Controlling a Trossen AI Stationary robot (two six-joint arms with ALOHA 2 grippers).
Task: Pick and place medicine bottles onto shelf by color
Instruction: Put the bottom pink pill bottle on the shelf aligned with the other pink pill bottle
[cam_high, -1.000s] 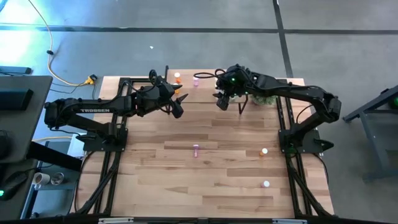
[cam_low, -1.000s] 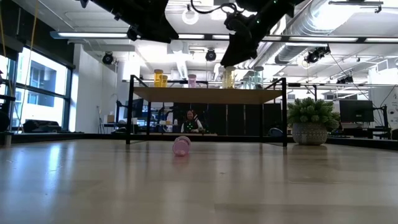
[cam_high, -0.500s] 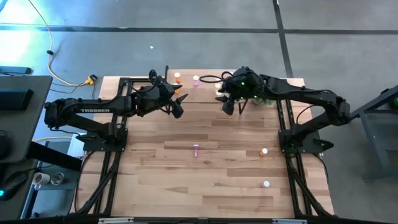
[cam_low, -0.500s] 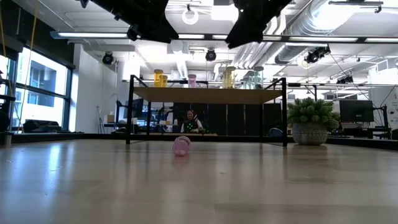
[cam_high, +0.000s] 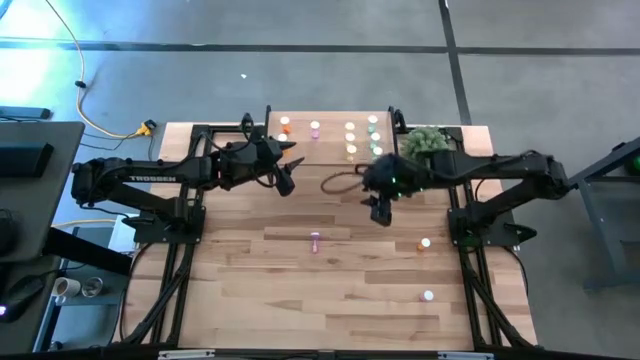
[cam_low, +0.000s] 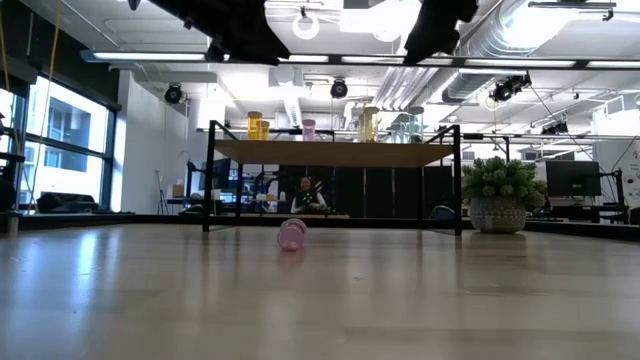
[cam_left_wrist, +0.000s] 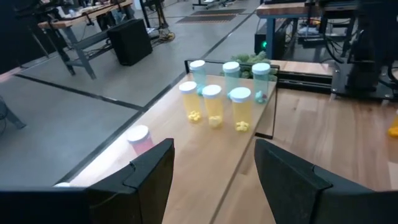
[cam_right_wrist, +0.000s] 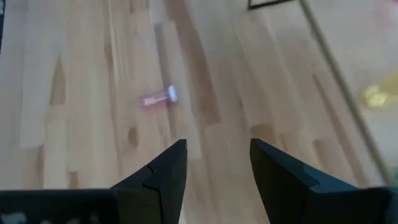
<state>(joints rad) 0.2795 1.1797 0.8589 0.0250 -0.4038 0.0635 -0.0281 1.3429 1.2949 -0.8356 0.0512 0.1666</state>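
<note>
Table (cam_high: 300, 290) is the largest item: pale wood planks, flat, visible grain, on a black metal frame. The shelf (cam_high: 331, 142), a low light-wood board on thin black legs, is seen just beyond both grippers, nearer the left gripper (cam_high: 287, 184). Task is judged well over half done. Nine bottles are counted upright on the shelf, grouped by colour: two orange bottles (cam_high: 285, 124) nearest the left gripper, pink shelf bottle (cam_high: 315, 128) next, then three yellow bottles (cam_left_wrist: 212, 106), then three green bottles (cam_left_wrist: 231, 73) farthest from it. Three are left on the table. The pink lying bottle (cam_high: 316, 239) is on its side ahead of and below the right gripper (cam_high: 381, 214), apart from it. The orange table bottle (cam_high: 422, 244) is upright, off to that gripper's outer side. A last bottle (cam_high: 428, 295) is farther out toward the table's near edge, only its white cap read, body colour not told. The left gripper is held over the shelf's front edge with fingers spread and nothing between them. The right gripper is held above bare table in front of the shelf, fingers apart, nothing held, so no pick is made yet. Fingers are dark, matte, hard plastic, wedge-shaped. A small bushy green plant (cam_high: 425, 142) in a round pot is placed beside the shelf's end, behind the right gripper. Bottles are tiny cylinders, translucent tinted plastic, smooth, with flat white caps. The lying one is judged likely to roll.
</note>
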